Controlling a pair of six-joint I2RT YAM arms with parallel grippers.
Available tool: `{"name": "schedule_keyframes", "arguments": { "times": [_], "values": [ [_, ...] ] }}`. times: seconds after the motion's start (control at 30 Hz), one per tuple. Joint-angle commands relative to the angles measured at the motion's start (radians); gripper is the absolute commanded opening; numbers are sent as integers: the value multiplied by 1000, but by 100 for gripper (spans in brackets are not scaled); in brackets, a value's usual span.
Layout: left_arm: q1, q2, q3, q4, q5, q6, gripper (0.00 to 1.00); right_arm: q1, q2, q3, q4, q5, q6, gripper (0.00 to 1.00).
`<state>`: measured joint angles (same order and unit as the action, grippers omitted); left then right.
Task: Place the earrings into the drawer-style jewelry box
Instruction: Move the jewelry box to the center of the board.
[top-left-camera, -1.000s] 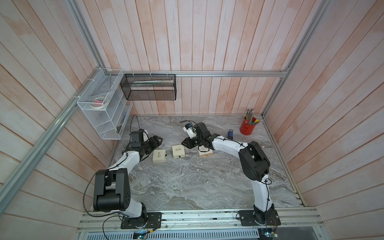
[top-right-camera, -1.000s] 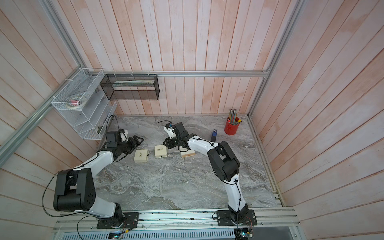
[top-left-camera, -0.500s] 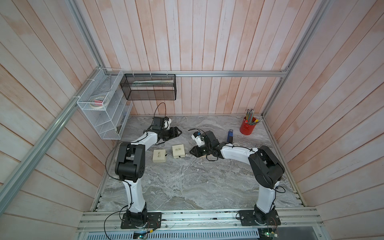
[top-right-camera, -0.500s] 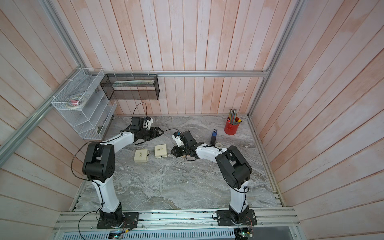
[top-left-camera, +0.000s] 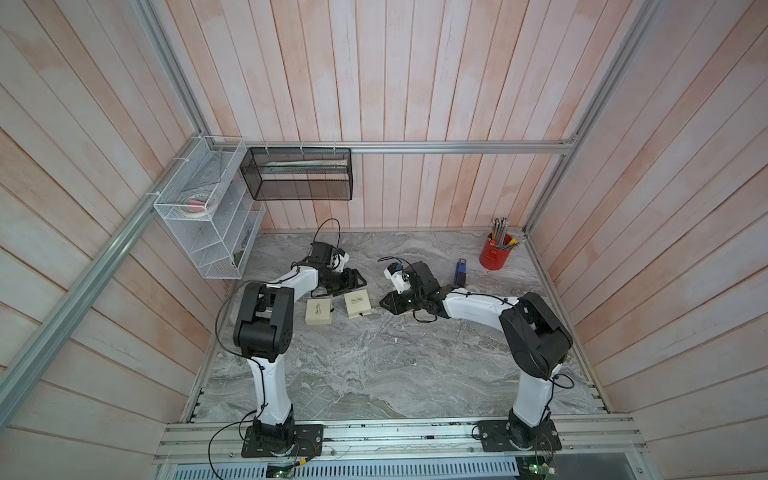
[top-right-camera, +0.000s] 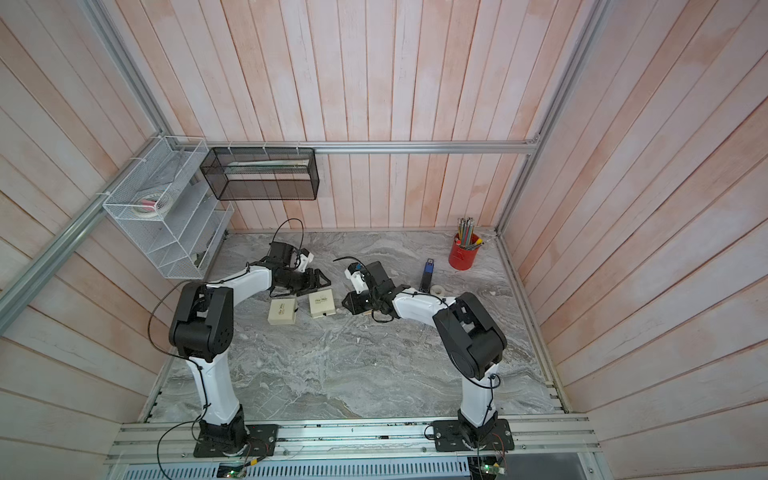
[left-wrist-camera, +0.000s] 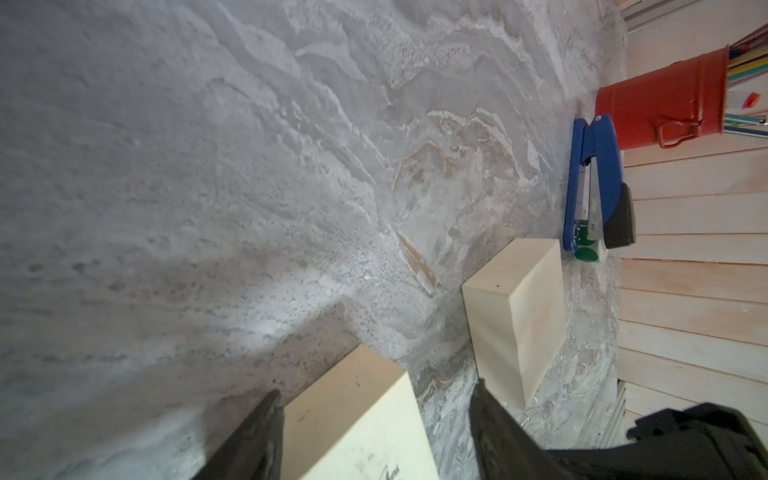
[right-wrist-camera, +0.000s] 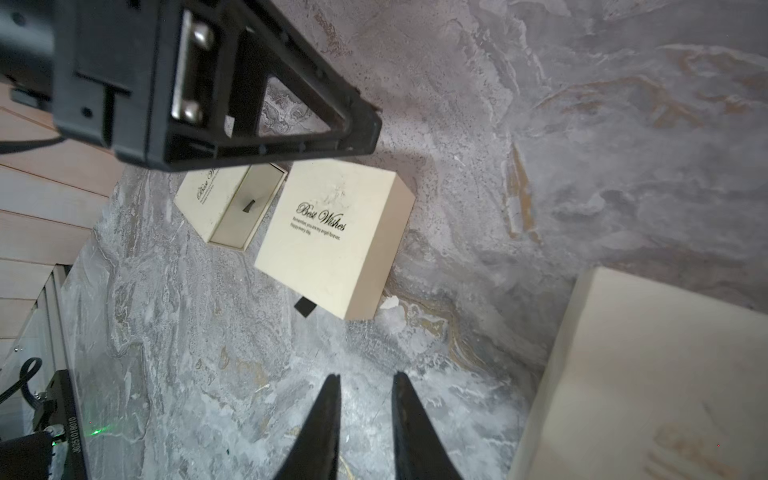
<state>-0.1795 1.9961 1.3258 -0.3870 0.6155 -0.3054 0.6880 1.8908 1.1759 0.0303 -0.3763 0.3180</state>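
Counter (top-left-camera: 374, 365), mid-frame in both top views, carrying three cream boxes. A shut box (top-left-camera: 318, 311) is leftmost. Another shut box (top-left-camera: 356, 304) lies just beside it and shows between the left jaws, which stand apart. The third box (right-wrist-camera: 644, 374) is at lower right of the right wrist view, near the right jaws, which are narrowly apart and empty. The earrings cannot be made out. A small dark pull tab is on the leftmost box's drawer.

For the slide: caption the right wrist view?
Right gripper, empty, faces a closed box beside another closed box.
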Motion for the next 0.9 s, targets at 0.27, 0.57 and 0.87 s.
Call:
{"name": "schedule_keyframes", "arguments": {
  "times": [0.27, 0.57, 0.87],
  "values": [
    [-37, -135, -159, 15, 33, 3, 60, 17, -40, -86, 11, -53, -63, 32],
    [-48, -172, -249, 54, 19, -10, 54, 38, 5, -67, -2, -46, -122, 38],
    [-50, -167, -264, 54, 13, 3, 48, 43, 30, -57, -35, -96, -157, 39]
  ]
}}
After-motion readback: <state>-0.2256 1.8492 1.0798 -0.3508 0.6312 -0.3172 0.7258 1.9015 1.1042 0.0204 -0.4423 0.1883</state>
